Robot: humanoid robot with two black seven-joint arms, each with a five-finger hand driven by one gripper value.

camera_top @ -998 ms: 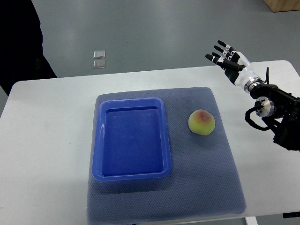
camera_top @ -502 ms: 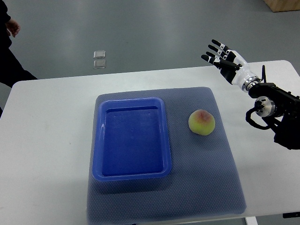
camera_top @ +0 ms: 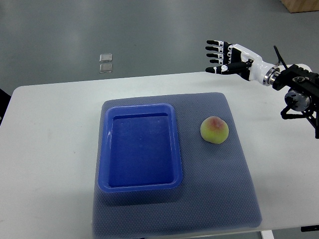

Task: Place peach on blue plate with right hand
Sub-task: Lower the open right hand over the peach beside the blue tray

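A round yellow-green peach (camera_top: 215,130) sits beside the deep blue plastic plate (camera_top: 140,148); the right hand (camera_top: 227,58) hangs spread above the desk's far edge.

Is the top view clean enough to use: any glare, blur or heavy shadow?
Top view: even, soft light; the peach and blue plate are sharp, with only faint shadows on the grey mat; the right hand is crisp, no motion blur; mild sheen on the white table.

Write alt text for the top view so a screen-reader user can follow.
A round yellow-green peach sits on a grey mesh mat, right of an empty blue rectangular plastic plate, on a white table. The robot's right hand hovers beyond the table's far edge, fingers spread, holding nothing.
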